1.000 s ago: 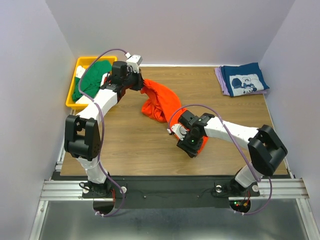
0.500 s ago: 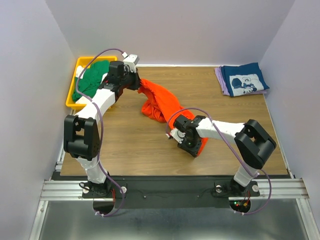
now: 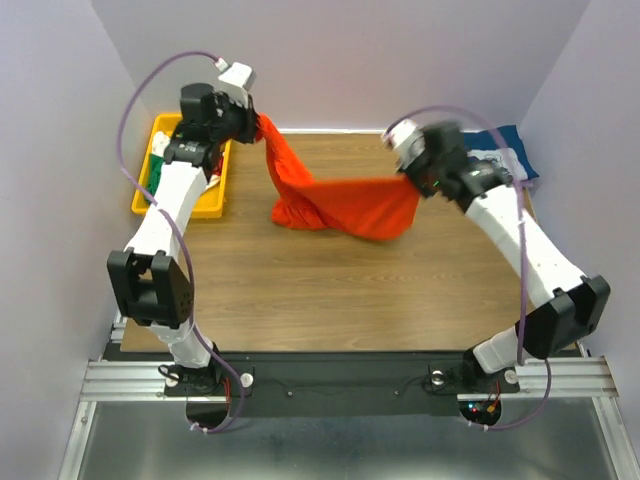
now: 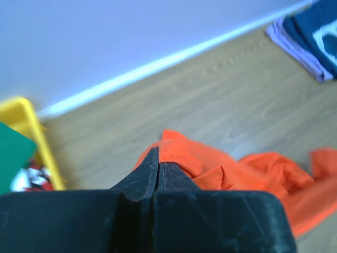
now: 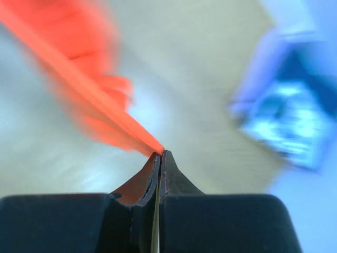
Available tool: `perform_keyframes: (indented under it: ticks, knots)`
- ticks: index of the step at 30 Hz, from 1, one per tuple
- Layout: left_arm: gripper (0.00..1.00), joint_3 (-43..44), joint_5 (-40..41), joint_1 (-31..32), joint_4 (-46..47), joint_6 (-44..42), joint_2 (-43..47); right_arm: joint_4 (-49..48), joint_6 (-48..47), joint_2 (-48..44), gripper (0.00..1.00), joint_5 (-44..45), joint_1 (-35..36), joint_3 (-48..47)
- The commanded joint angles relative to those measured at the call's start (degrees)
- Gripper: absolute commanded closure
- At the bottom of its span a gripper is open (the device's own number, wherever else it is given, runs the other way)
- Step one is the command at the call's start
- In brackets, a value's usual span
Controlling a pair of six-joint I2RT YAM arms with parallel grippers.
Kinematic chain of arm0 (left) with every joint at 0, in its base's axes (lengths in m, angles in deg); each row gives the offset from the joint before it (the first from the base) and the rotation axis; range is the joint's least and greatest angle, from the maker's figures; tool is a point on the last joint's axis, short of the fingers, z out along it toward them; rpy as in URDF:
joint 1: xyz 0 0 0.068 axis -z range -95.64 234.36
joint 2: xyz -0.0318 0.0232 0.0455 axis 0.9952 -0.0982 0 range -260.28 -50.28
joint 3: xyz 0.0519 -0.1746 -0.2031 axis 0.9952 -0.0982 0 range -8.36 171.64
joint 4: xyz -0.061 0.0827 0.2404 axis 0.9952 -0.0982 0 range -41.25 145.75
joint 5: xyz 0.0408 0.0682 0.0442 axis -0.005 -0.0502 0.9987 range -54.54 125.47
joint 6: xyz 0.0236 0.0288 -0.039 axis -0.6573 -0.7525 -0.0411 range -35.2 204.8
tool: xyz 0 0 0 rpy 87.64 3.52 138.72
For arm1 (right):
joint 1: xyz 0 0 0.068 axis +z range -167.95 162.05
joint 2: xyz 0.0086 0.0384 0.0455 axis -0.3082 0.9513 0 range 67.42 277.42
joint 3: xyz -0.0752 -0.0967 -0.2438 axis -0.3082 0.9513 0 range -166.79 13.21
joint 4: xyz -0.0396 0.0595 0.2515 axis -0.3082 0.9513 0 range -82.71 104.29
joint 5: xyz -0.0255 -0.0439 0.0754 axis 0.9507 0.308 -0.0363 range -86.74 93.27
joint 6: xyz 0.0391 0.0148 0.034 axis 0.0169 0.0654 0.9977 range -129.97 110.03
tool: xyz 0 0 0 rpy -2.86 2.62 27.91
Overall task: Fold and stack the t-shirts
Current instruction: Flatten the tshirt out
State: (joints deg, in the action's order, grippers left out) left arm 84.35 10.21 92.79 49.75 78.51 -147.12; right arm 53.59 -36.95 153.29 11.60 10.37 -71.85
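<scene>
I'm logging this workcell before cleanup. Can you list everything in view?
orange t-shirt: 1, bright orange, slung between both grippers over the table
navy t-shirt: 1, navy with white print, far right corner, on top of the lavender one
lavender t-shirt: 1, lavender, under the navy one
green t-shirt: 1, green, in the bin
bin: 1, yellow, far left corner
table: 1, brown wood
left gripper: 1, black, shut on the orange t-shirt, near the bin
right gripper: 1, black, shut on its other end
</scene>
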Motion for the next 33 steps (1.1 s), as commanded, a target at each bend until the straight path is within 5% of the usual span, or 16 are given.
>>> perform_keyframes:
  ticks: [1, 14, 24, 33]
  knots:
    - [1.00, 6.0, 0.9, -1.5, 4.4, -4.7, 8.1, -3.9, -7.5, -2.3, 0.99, 2.7, -8.3, -9.4]
    - [1.00, 8.2, 11.1, -1.8, 14.2, -17.0, 16.9, -16.2, -8.9, 2.6, 0.99, 4.8, -17.9, -32.0]
    - [1.00, 0.4, 12.0, -2.9, 14.5, -16.8, 21.2, -19.3, -10.0, 1.9, 0.99, 6.3, -19.0, -33.2]
    - [1.00, 1.6, 3.7, -3.6, 7.3, -10.8, 26.5, -19.2, -10.0, -2.6, 0.99, 4.6, -19.0, -30.6]
